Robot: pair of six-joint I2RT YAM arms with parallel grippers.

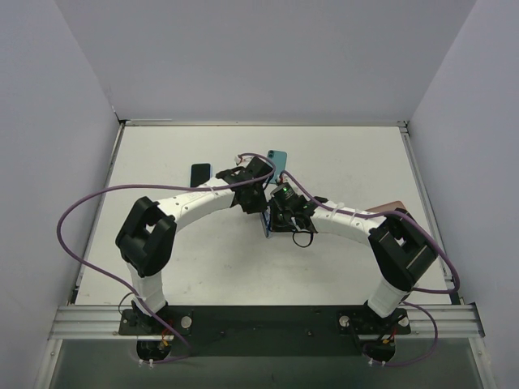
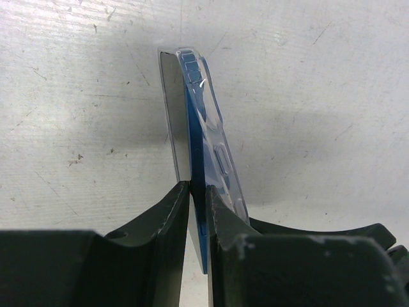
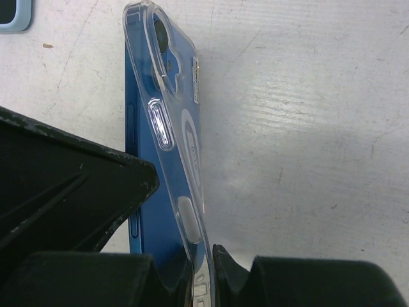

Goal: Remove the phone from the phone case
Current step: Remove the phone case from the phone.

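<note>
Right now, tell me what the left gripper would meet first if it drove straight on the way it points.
The left gripper pinches the blue phone, which sticks out ahead of its fingers. Driven straight on, the phone's far end would probably meet the table first; the depth to it is unclear.

A white table [image 1: 203, 271] bears 3 loose items: a black phone [image 1: 200, 173], a teal phone [image 1: 278, 157] and a pinkish flat object [image 1: 390, 205].

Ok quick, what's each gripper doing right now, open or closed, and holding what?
Left gripper: jaws closed on the blue phone.
Right gripper: jaws closed on the edge of the clear phone case.
</note>
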